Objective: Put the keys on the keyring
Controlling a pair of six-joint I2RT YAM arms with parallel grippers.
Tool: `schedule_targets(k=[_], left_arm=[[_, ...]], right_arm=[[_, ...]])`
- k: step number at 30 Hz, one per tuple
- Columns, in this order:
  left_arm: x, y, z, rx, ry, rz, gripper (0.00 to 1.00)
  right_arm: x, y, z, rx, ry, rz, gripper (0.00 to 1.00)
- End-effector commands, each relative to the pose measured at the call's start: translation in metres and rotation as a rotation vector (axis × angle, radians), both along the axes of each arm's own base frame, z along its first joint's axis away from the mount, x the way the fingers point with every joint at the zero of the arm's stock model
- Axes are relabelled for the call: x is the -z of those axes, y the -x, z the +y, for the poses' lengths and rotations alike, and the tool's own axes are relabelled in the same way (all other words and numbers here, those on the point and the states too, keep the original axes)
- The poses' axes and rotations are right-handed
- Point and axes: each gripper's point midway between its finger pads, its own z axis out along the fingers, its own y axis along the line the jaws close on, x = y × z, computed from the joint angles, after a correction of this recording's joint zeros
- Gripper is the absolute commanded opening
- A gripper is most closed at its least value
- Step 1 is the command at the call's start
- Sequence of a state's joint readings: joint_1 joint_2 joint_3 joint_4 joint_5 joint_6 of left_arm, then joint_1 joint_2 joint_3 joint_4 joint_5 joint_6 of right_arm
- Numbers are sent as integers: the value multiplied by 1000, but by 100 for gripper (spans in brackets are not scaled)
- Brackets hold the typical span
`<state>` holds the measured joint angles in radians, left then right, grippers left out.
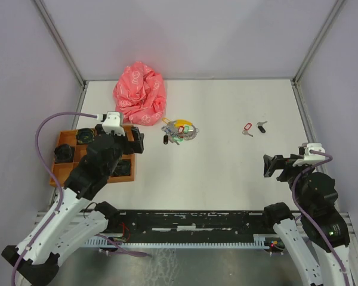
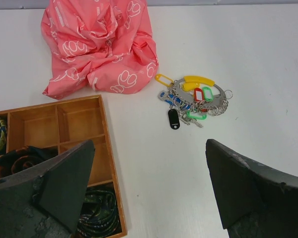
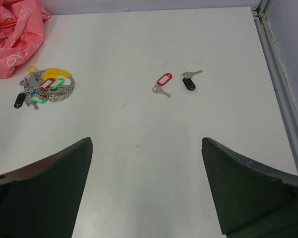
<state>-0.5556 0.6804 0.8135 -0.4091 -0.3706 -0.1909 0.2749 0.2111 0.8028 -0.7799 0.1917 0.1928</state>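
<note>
Both of my hands stand wide and hold nothing. My left hand [image 1: 137, 142] hovers near the keyring [image 2: 196, 96], on its left and nearer side. My right hand [image 1: 268, 165] hovers well apart from the keyring, far to its right.

The keyring, already loaded with coloured tags, lies flat on the worktop [image 1: 215, 167]. The red-headed key [image 3: 163, 82] and the black-headed key [image 3: 189, 82] lie well to the right of the keyring, just beside each other. Neither is on the keyring, so I judge the task to be at its start.

Step in hand, as I judge it: reach for the keyring with my left hand.

1. After that, I pick the red-headed key, the one closer to the keyring.
2. I descend from above and align my fingers across the plastic head, leaving the hole end free for threading.
3. The key lies flat, so I expect it to slide. I close slowly, with fingertips low on the worktop.
4. I use my left hand to steady the keyring at a bare stretch, clear of the tags.
</note>
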Motion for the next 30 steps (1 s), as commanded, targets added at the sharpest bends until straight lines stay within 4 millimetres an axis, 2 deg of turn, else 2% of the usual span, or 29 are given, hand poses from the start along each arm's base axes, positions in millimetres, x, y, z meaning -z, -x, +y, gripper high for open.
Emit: schedule_targets(k=[1,6,12,18,23,30], left_arm=[[-12,-5,-5,37,-5,-49,99],[-4,-8,-16,77,-5,-8,99],[-5,-14,-29,113,17,28,99],[6,-27,-53,148,60,129,100],[17,-53,-77,158,106,176,100],[58,-103,-127,247,79,291,98]], right_arm=[[-17,1,0,-6,-10,-60,100],[-17,1,3,-19,-15,-60,100],[-18,3,6,-38,-26,-72,100],[-18,4,7,-42,-40,-88,100],[-17,5,10,-58,-48,-97,100],[-11,8,14,-87,-43,-89,100]])
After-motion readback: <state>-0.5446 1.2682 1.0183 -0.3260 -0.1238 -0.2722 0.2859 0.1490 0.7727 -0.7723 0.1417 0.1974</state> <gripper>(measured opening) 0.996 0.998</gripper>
